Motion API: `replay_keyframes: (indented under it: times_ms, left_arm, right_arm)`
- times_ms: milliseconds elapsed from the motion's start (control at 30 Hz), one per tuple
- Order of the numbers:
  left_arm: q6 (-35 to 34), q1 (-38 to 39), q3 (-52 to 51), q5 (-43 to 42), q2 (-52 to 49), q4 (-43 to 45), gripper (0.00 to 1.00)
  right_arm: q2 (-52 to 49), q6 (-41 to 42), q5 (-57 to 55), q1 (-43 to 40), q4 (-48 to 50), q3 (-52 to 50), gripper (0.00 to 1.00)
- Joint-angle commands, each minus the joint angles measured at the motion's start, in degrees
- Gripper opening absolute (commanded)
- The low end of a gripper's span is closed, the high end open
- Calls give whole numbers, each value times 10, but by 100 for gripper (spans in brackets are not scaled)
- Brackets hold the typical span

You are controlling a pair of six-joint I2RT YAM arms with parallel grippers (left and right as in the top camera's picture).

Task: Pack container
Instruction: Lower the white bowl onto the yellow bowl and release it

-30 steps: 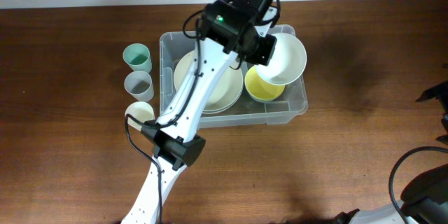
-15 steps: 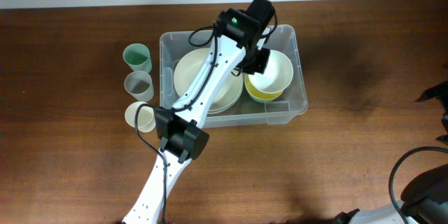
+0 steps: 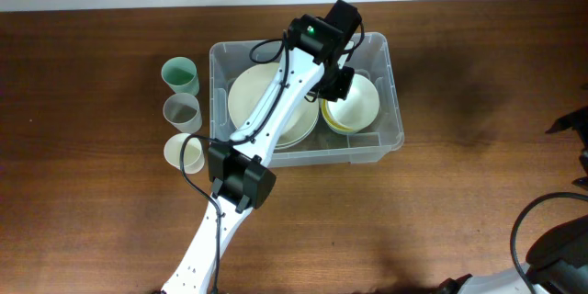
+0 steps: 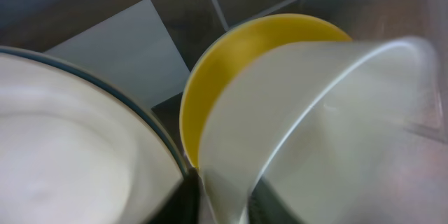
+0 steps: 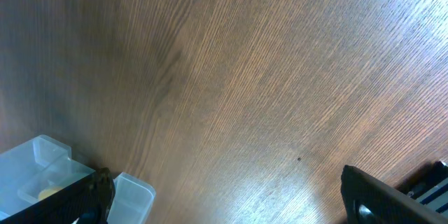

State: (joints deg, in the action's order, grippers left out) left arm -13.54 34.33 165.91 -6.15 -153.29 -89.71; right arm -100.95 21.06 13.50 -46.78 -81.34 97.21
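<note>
Where the wooden table (image 3: 92, 220) is widest at its middle, towards the far edge, the container (image 3: 390, 138) sits with its long side running left to right, a clear rectangular bin with rounded corners, a thick rim and a white label (image 4: 119, 49) on its base. Its left half holds one large cream plate (image 3: 241, 92) lying flat; its right half holds one yellow bowl (image 3: 335, 124) with one white bowl (image 3: 360, 101) nested in it, tilted so a crescent of yellow shows on the left. The left gripper (image 3: 338, 83) reaches down into the bin, its two fingers straddling the white bowl's near rim, one inside and one outside; whether they pinch the wall or stand just off it cannot be told. Just left of the container three cups stand in a column: green (image 3: 181, 75), grey (image 3: 182, 110), cream (image 3: 184, 152). Well to the right, the right gripper (image 5: 227, 196) hangs over bare wood, jaws spread wide, holding nothing.
</note>
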Motion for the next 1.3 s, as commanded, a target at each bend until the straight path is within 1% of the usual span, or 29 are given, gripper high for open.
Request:
replay_keyframes:
  times_ms: [0, 67, 133, 200, 400, 533, 567, 600, 733, 767, 867, 900, 933, 967, 1033, 1100, 1167, 1200, 1267]
  left_arm:
    - [-1, -2, -1, 4, -6, 3, 34]
    - [-1, -2, -1, 5, -6, 6, 39]
    - [-1, -3, -1, 11, -6, 15, 48]
    - [0, -5, -1, 13, -5, 24, 52]
    - [4, -19, 17, 13, 11, 24, 79]
    - [4, -35, 33, 13, 45, 17, 80]
    - [4, -40, 36, 13, 56, 16, 95]
    - [4, -47, 39, 13, 71, 14, 99]
    - [4, -75, 41, 6, 132, -10, 100]
    - [13, -77, 41, -3, 139, -20, 99]
    - [71, -74, 41, -67, 143, -59, 99]
    - [77, -70, 39, -76, 141, -70, 99]
    - [81, -66, 33, -80, 140, -70, 94]
    - [81, -58, 26, -80, 140, -69, 83]
    - [81, -47, 19, -78, 139, -66, 63]
    - [81, -34, 13, -74, 137, -64, 34]
    - [80, -22, 4, -69, 136, -59, 7]
    - [80, -16, -3, -63, 136, -56, 1]
    - [81, -7, -19, -58, 136, -50, 1]
  right_arm:
    - [2, 5, -3, -1, 0, -4, 99]
    - [2, 5, -3, -1, 0, -4, 99]
    - [2, 5, -3, -1, 0, -4, 99]
    - [2, 5, -3, -1, 0, -4, 99]
    - [2, 5, -3, -1, 0, -4, 99]
    - [2, 5, -3, -1, 0, -4, 99]
    - [2, 5, -3, -1, 0, -4, 99]
    - [2, 5, -3, -1, 0, -4, 99]
    - [2, 5, -3, -1, 0, -4, 99]
    - [2, 5, -3, -1, 0, -4, 99]
    - [2, 5, -3, -1, 0, -4, 99]
    - [2, 5, -3, -1, 0, -4, 99]
    - [2, 5, -3, -1, 0, -4, 99]
    - [2, 5, -3, -1, 0, -4, 99]
    - [2, 5, -3, -1, 0, -4, 99]
    - [2, 5, -3, -1, 0, -4, 99]
    - [2, 5, -3, -1, 0, -4, 99]
    - [2, 5, -3, -1, 0, -4, 99]
    - [2, 5, -3, -1, 0, -4, 99]
